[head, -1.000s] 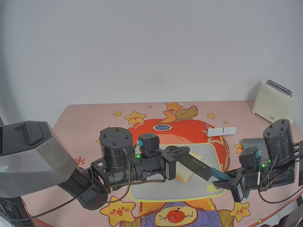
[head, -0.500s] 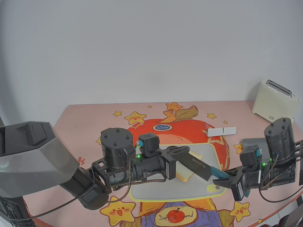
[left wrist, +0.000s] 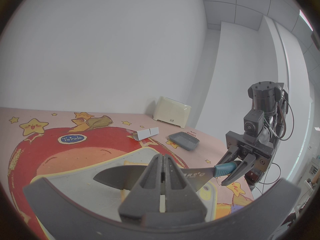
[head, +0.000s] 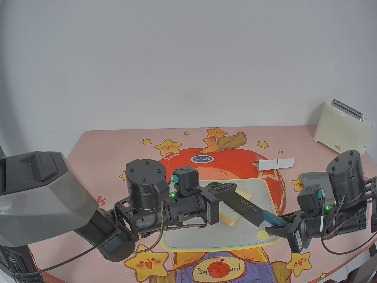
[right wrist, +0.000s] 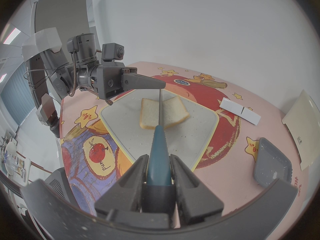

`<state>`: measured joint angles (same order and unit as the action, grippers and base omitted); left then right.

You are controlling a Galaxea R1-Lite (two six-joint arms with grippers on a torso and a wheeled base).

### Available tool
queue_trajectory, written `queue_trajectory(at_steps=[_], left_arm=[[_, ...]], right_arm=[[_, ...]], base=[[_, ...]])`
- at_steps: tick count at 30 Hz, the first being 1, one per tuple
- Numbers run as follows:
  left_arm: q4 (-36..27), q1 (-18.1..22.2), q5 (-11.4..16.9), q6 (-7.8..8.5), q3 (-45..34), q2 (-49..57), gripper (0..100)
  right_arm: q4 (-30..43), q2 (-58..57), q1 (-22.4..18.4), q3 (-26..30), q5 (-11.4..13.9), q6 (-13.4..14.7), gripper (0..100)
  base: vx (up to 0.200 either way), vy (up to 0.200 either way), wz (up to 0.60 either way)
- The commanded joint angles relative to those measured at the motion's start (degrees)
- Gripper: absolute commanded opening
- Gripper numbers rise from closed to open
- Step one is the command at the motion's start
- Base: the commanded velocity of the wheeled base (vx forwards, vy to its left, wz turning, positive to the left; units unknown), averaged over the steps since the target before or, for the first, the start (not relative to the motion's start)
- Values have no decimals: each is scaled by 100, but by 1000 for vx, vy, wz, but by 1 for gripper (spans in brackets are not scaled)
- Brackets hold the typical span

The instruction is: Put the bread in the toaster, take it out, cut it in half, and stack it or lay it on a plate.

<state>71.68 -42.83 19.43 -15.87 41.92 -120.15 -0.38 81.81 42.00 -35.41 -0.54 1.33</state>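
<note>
On our white cutting board (right wrist: pixel 193 130) lies a pale, tan-crusted bread slice (right wrist: pixel 148 112); our right gripper (right wrist: pixel 158 157) pinches the knife (right wrist: pixel 159 144), left gripper (left wrist: pixel 163 157) pressed together.

Black arms (head: pixel 184 209), screw-studded round caps (head: pixel 145 173), brown cables (head: pixel 184 227), green lights (head: pixel 172 195)

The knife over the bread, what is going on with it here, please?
The right claw grips the knife by its teal handle, with the blade laid across the middle of the bread slice on the cutting board. The left claw, shut, sits at the blade's back near the tip, seemingly pressing down. The slice does not look parted yet.
</note>
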Motion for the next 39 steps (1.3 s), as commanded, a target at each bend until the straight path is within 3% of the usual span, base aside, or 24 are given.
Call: queue_trajectory(at_steps=[1, 39], left_arm=[[13, -7, -1, -4, 9, 0, 0], [21, 11, -18, 14, -97, -8, 0]], right_arm=[[11, 10, 2, 8, -8, -1, 0], [-112, -51, 2, -45, 1, -1, 0]], base=[[0, 0, 0], [0, 0, 0]])
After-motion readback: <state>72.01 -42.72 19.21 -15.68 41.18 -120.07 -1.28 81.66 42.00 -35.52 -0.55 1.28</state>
